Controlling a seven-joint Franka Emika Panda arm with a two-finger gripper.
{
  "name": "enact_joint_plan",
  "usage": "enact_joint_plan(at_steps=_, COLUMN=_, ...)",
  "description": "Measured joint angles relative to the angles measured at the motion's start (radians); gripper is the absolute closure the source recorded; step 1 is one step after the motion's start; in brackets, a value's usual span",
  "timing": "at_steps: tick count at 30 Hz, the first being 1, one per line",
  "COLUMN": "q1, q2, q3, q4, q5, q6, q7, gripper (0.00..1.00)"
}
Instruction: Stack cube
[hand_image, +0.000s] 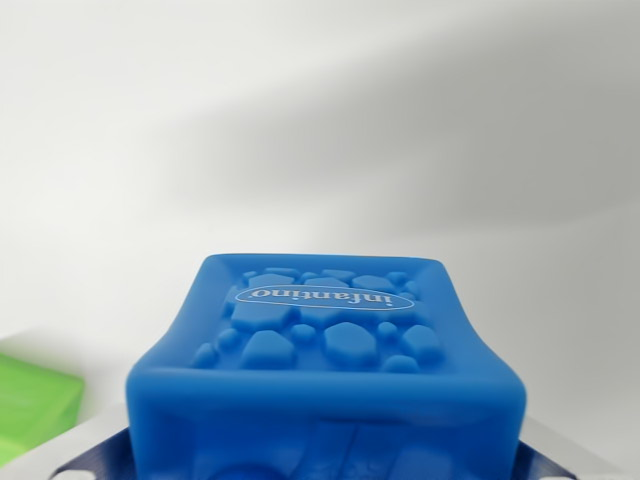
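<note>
At six o'clock of wrist view, we are seeing blue cube (325, 390) filling lower frame, embossed logo face up. Gripper (320, 455) fingers sitting at cube's flanks, apparently pinching it. Green block (30, 410) lying at eight o'clock on white surface (320, 120).

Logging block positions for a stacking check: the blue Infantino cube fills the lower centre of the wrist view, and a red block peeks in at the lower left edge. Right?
Not quite. The block at the lower left edge is green, not red, as the wrist view shows. The blue Infantino cube does fill the lower centre.
</note>
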Motion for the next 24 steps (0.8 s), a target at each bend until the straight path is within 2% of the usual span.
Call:
enact_joint_plan(at_steps=14, q1=0.048, q2=-0.034, q3=0.005, q4=-0.028, q5=-0.008, q6=-0.005, q7=0.112, gripper=1.0)
enact_joint_plan(at_steps=24, q1=0.083, q2=-0.059, q3=0.013, q4=-0.047, q5=-0.014, q6=-0.01, q7=0.199, gripper=1.0)
